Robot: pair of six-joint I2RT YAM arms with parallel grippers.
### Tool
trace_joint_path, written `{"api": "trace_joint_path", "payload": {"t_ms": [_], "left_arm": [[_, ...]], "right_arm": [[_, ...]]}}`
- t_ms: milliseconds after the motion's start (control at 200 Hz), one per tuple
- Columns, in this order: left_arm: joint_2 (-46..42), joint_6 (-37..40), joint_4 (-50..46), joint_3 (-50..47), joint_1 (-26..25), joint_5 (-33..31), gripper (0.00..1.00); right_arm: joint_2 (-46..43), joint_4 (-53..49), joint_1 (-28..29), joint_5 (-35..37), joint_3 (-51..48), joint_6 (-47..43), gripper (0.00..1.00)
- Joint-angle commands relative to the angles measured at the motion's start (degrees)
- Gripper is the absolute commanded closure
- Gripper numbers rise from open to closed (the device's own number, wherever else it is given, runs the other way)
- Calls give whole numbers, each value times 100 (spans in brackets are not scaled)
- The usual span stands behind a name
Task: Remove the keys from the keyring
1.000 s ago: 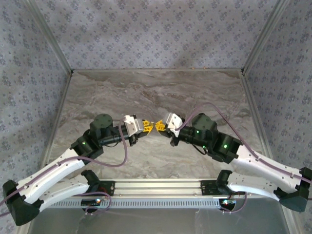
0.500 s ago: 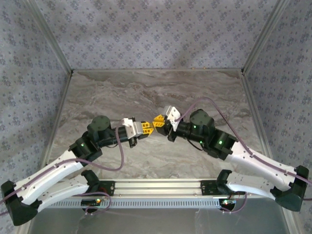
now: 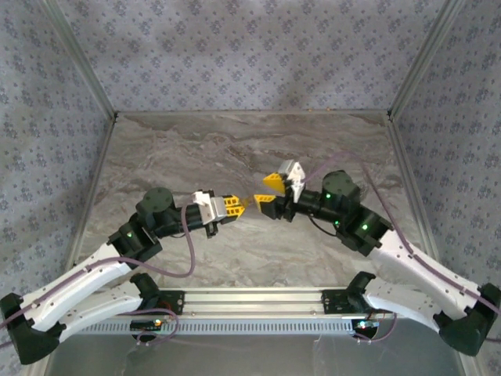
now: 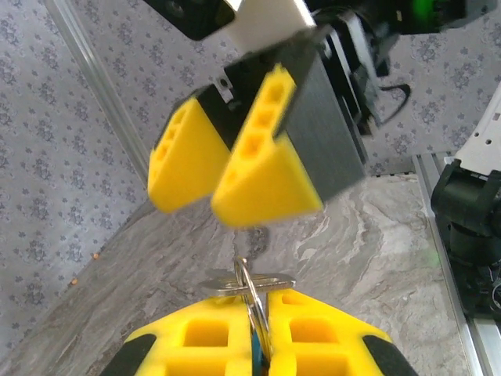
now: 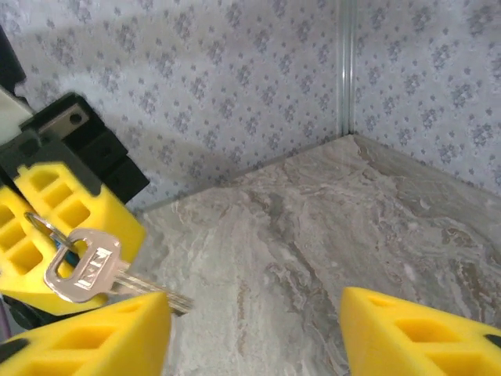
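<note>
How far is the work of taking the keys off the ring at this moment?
Done: nothing yet, as far as shown; the keys hang together as one bunch. In hand: the left tool is shut on that bunch, and the right tool stands open close in front of it, gripping nothing. Left: the right tool probably has to take one key and work it free.

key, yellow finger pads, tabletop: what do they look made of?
Key: bare silvery metal, glossy, with stamped marks on its head.
Yellow finger pads: matte plastic with square hollow cells, probably printed or moulded.
Tabletop: grey veined marble look with a slight sheen; real stone or laminate, can't tell.
</note>
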Motion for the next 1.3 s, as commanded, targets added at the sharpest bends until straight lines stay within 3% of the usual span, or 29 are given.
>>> {"api": "trace_joint_path", "payload": {"t_ms": [0, 125, 340, 775, 1049, 1299], "left_arm": [[18, 171, -146, 102, 117, 464, 100], [287, 265, -489, 431, 350, 976, 100], [685, 411, -925, 1008, 772, 1804, 100], [915, 705, -1210, 1280, 1083, 2033, 100], [1042, 733, -1061, 1351, 1116, 1975, 100], [1059, 799, -938, 1317, 1110, 1757, 100]], "right_arm": [[11, 542, -680, -1495, -103, 956, 37], [709, 1368, -1118, -2724, -42, 1924, 32], [1661, 1764, -836, -3884, 327, 2154, 32], [1780, 2282, -843, -3944, 434, 2610, 33], [1870, 2272, -486, -4034, 477, 2671, 33], [1938, 1503, -282, -4016, 674, 2346, 37]]}}
